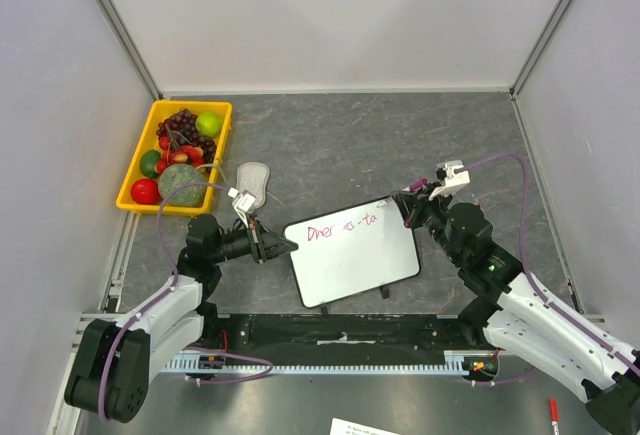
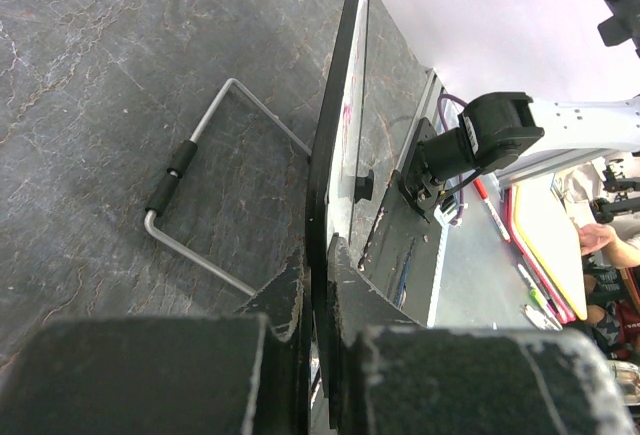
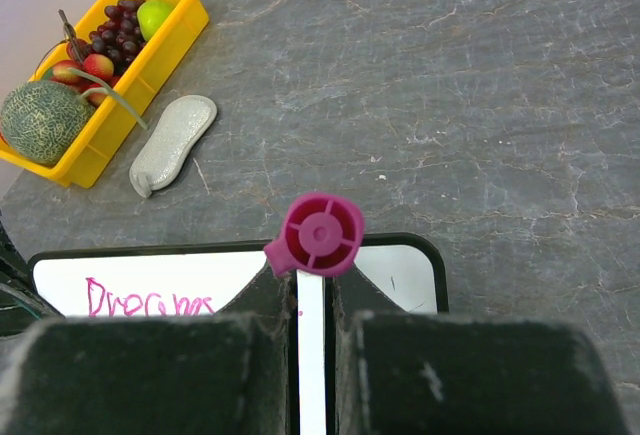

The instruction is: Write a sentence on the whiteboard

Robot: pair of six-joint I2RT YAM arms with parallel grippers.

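On the grey stone-pattern table (image 1: 400, 145), we find the whiteboard (image 1: 350, 260) between both arms. The left gripper (image 1: 285, 246) is clamped on its left frame edge. The right gripper (image 1: 411, 213) grips a magenta marker (image 3: 321, 234) at the board's upper right corner, just right of the sentence (image 1: 340, 228).

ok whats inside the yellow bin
The yellow bin holds dark grapes, a green apple, a netted melon, a red fruit and a smaller green fruit. Whatever lies beneath that pile is covered.
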